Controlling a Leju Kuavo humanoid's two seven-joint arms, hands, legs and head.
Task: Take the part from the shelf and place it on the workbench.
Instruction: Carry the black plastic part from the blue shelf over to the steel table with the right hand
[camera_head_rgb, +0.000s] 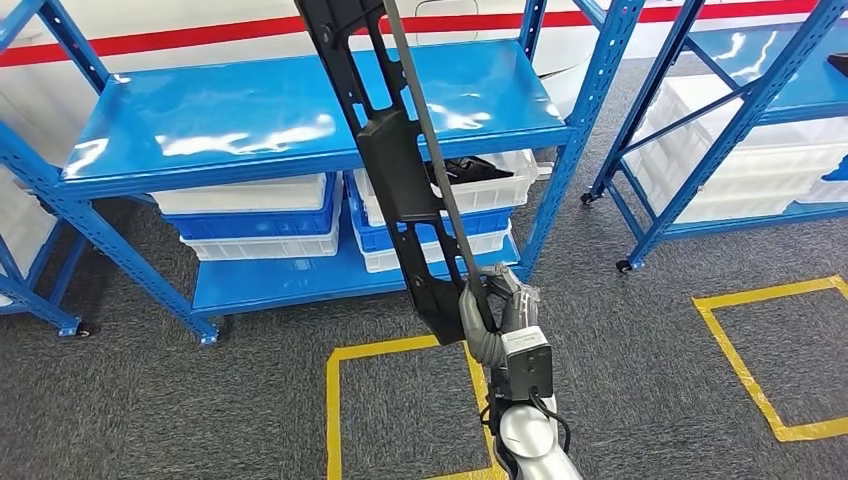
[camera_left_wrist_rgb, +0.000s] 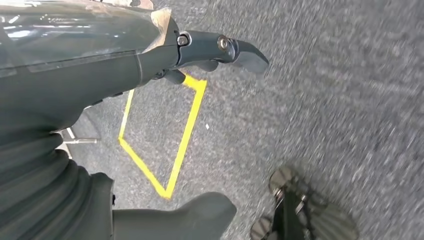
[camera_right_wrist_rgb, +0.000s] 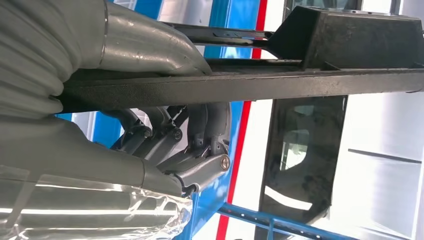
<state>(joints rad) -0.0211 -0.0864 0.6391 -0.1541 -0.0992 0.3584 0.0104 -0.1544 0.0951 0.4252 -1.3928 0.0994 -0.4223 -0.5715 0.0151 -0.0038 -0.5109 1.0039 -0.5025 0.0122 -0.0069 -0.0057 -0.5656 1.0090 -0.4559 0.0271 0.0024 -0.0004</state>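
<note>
Black and long, the slotted plastic part (camera_head_rgb: 392, 160) stood nearly upright in front of the blue metal shelf (camera_head_rgb: 300, 110), its upper end cut off by the frame. The right hand (camera_head_rgb: 490, 310) gripped its lower end, fingers (camera_right_wrist_rgb: 200, 135) curled round the bar. The left hand (camera_left_wrist_rgb: 200, 50) hung over grey carpet (camera_left_wrist_rgb: 325, 100) beside yellow floor tape (camera_left_wrist_rgb: 185, 140); its fingers were open and empty.
</note>
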